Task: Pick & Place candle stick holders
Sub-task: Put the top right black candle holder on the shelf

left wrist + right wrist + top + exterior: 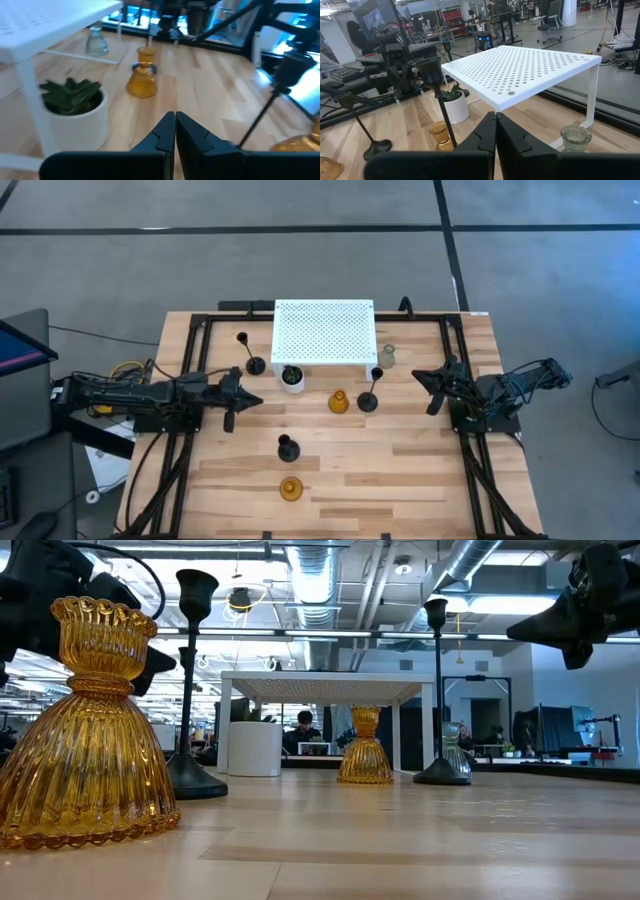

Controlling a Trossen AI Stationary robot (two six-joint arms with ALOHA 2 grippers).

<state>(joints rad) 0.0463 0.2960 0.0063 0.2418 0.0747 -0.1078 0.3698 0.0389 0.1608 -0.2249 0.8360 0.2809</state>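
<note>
Both grippers [250, 401] [422, 377] (fingers together) flank the holders [339, 402]

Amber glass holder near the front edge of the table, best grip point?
On the squat amber ribbed glass candle holder, grip the narrow neck between the flared cup and the bell-shaped skirt, coming in level from the side. It stands upright; the neck is the slimmest part, and the skirt below is probably too wide and slick for the fingers.

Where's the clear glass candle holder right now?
In the high view the clear glass holder stands on the right side, beside the white perforated shelf's right edge, behind the tall black holder.
</note>
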